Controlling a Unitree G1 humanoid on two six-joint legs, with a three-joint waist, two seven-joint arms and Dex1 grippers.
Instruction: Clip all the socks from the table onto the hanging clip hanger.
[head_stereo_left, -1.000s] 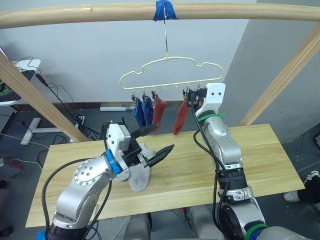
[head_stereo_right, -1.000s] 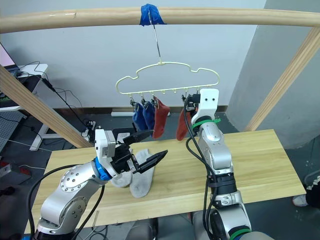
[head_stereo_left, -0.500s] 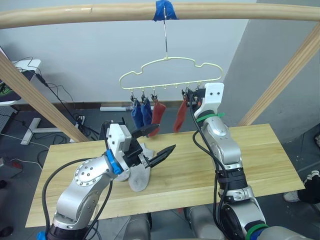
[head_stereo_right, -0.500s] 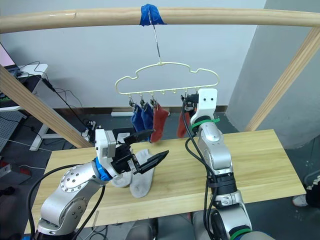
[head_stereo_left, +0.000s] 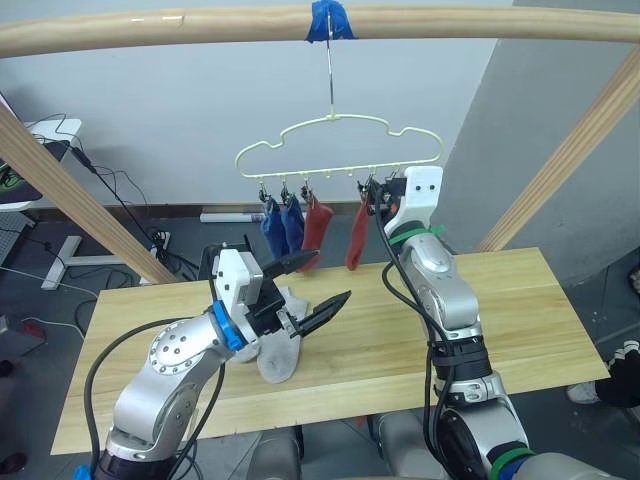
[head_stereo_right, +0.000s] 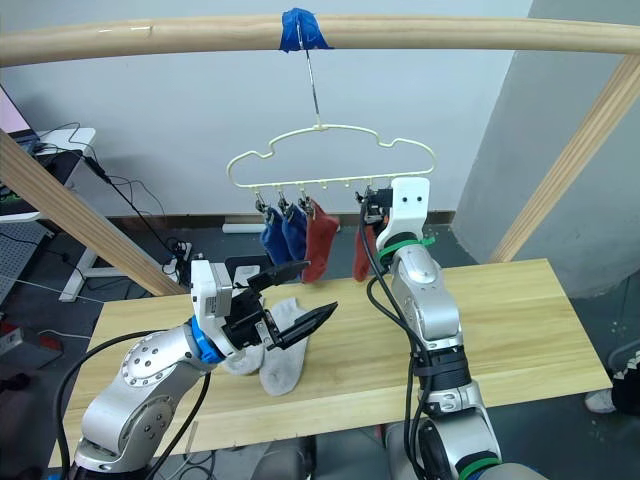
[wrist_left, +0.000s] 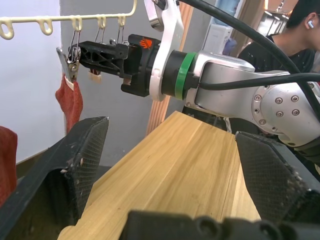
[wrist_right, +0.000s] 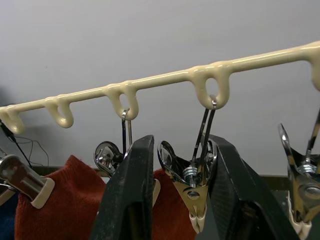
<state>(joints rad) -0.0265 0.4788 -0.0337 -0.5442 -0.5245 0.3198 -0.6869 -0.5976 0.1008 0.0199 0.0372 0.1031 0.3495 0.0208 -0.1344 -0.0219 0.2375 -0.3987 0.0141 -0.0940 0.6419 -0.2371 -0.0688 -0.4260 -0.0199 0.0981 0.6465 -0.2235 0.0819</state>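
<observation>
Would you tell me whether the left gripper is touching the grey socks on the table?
Apart: the right eye view shows the left gripper open above the grey socks.

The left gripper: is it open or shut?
Open. The left gripper has its fingers spread wide above the table, holding nothing.

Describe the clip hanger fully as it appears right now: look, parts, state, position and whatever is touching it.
The clip hanger is thin pale-yellow wire with a wavy cloud-like outline. Its metal hook hangs from a wooden pole at a wrap of blue tape. Small loops along its lower bar carry silver clips. Two blue socks and two rust-red socks hang clipped, above the table. The right gripper is raised to the bar, its fingers straddling one silver clip beside a red sock.
</observation>
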